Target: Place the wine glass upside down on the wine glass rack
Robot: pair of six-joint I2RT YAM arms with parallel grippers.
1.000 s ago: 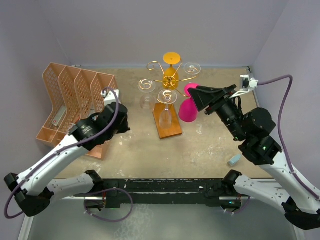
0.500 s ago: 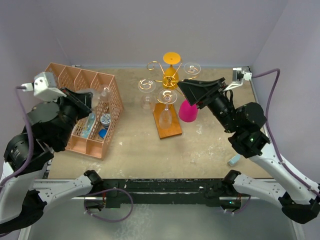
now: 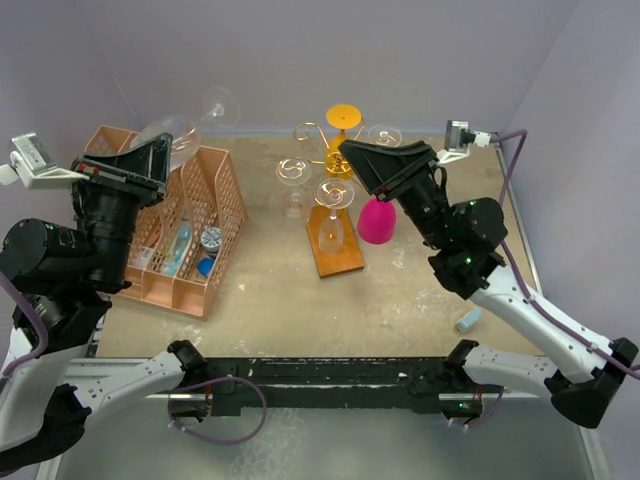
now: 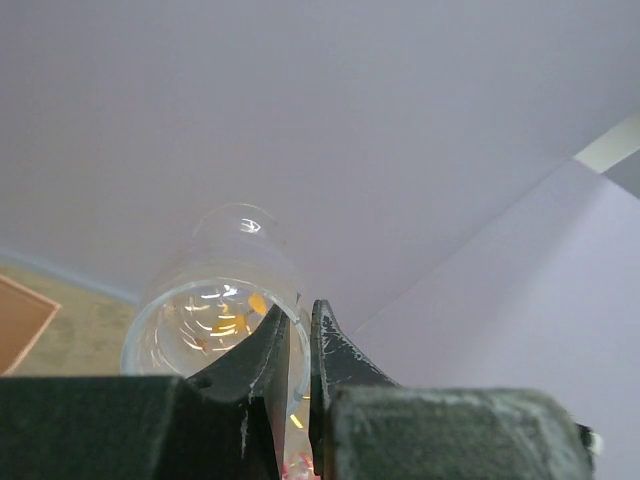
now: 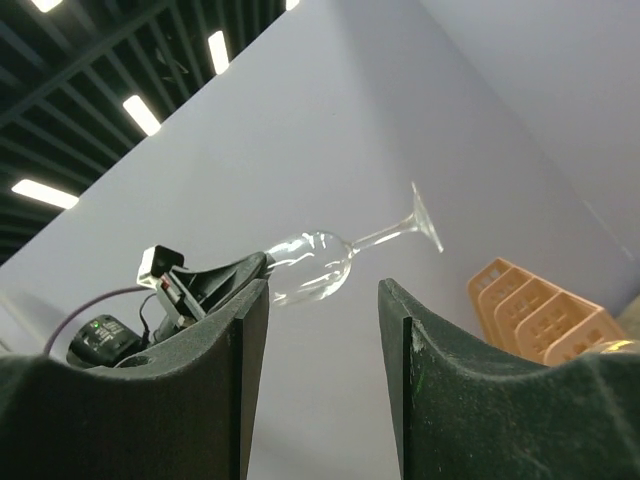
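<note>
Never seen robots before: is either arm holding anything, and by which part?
The left arm's jaws pinch the wine glass by the rim of its bowl; the right arm's jaws are open and empty.

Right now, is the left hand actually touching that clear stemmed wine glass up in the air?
Touching. The left wrist view shows the left hand shut on the clear stemmed wine glass, its rim caught between the two fingers.
</note>
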